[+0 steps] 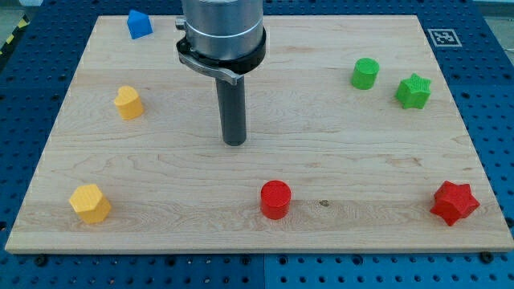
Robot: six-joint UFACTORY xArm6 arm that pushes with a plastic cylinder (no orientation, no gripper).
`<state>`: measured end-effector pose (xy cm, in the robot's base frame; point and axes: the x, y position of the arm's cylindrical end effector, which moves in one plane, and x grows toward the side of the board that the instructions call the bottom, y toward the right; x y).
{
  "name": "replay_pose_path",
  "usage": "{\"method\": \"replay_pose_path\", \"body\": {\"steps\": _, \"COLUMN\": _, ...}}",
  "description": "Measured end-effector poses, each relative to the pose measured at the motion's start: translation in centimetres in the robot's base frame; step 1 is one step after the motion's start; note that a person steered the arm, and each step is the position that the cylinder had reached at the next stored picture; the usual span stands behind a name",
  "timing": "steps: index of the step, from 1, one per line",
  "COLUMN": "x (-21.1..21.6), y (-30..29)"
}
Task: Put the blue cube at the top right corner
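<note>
The blue triangle (pixel 139 24) sits near the view's top left corner of the wooden board (pixel 337 136). My tip (pixel 234 142) rests on the board near its middle, well below and to the right of the blue triangle, not touching any block. The rod hangs from a grey cylinder at the view's top centre.
A green cylinder (pixel 365 73) and a green star (pixel 414 91) lie at the upper right. A red cylinder (pixel 275 199) sits at bottom centre, a red star (pixel 454 202) at bottom right. Two yellow blocks lie at the left (pixel 128 102) and bottom left (pixel 90 203).
</note>
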<state>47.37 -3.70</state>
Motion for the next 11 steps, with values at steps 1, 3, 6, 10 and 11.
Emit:
{"method": "replay_pose_path", "body": {"steps": 1, "x": 0.0, "y": 0.0}}
{"method": "replay_pose_path", "body": {"steps": 3, "x": -5.9, "y": 2.1}}
{"method": "replay_pose_path", "body": {"steps": 6, "x": -20.5, "y": -5.9}}
{"method": "replay_pose_path", "body": {"steps": 10, "x": -22.4, "y": 3.7}}
{"method": "replay_pose_path", "body": {"steps": 11, "x": -22.1, "y": 6.9}}
